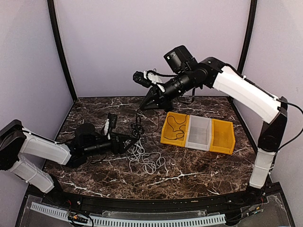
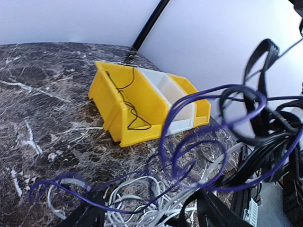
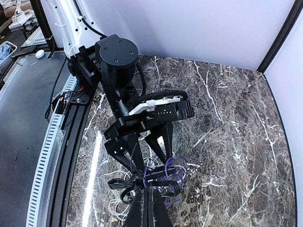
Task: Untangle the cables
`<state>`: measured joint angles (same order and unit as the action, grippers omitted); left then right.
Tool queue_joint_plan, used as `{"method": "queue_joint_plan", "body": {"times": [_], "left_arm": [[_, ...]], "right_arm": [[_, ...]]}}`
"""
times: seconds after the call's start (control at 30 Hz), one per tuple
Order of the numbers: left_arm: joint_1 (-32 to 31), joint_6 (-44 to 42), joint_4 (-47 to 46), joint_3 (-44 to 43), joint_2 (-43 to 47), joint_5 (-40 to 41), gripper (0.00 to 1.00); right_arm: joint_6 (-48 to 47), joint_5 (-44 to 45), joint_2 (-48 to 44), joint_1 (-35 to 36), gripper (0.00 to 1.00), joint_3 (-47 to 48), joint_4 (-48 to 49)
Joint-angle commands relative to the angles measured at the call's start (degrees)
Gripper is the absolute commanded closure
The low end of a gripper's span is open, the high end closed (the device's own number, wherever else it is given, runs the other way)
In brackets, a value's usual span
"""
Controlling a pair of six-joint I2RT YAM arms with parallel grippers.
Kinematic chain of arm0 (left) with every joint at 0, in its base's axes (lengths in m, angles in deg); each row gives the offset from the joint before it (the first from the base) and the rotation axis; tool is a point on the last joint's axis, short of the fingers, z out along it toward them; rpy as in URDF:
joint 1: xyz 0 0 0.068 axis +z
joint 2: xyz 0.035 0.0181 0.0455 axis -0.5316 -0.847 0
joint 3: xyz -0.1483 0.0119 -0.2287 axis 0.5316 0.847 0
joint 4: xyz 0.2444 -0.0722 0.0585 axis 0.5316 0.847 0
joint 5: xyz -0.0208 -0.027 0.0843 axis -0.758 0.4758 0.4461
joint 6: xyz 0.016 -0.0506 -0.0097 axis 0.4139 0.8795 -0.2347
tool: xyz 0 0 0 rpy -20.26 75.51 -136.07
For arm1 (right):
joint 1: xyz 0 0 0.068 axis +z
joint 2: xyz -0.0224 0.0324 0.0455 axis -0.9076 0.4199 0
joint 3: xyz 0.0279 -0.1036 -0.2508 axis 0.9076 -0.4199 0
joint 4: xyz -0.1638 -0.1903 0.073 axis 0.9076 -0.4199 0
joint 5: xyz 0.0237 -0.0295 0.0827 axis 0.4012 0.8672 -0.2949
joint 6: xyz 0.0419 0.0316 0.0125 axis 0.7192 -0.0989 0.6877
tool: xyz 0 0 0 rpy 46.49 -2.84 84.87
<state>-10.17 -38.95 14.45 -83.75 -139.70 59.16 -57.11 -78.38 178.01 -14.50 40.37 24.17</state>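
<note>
Pinched limp, light dark cable in right jaws; was closing left jaws near cables; judged loose loops best hold.

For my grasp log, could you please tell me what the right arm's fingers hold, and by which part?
The right gripper pinches a thin dark cable by a strand rising from the tangle.

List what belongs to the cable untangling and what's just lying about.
Job: tangled cables; thin black cable inside a yellow bin; left gripper; right gripper.
Lying about, probably: white bin; other yellow bin.
</note>
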Motion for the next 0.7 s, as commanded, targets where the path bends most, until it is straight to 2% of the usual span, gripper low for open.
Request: {"method": "queue_joint_plan", "body": {"times": [0.0, 0.23, 0.33, 0.5, 0.57, 0.6, 0.67], "left_arm": [[-2.04, -2.35, -7.43, -1.49, -0.86, -1.13, 0.32], [-2.45, -2.47, -12.61, 0.23, -0.66, -1.18, 0.49], [-2.45, -2.52, -14.11, 0.21, -1.31, -3.63, 0.49], [-2.53, -0.94, -21.72, -0.11, -4.21, -8.20, 0.50], [-2.53, 0.26, -24.63, -0.45, -5.67, -9.58, 0.62], [-2.52, 0.65, -24.53, -0.62, -6.06, -8.81, 0.75], [-2.51, 0.91, -21.80, -1.26, -6.65, -5.56, 0.90]], "right_arm": [[0.59, -0.88, 1.46, 0.74, 1.00, 1.11, -0.03], [0.91, -1.11, 2.82, 0.74, 1.00, 2.23, -0.32], [1.27, -1.61, 3.49, 0.74, 1.00, 2.60, -0.29], [1.28, -1.31, 4.43, 0.74, 1.00, 3.43, -0.46], [1.28, -1.08, 4.48, 0.74, 1.00, 4.01, -0.56], [1.22, -0.85, 4.43, 0.74, 1.00, 4.28, -0.55], [0.55, 0.23, 3.59, 0.66, 1.00, 4.37, -0.54]]}}
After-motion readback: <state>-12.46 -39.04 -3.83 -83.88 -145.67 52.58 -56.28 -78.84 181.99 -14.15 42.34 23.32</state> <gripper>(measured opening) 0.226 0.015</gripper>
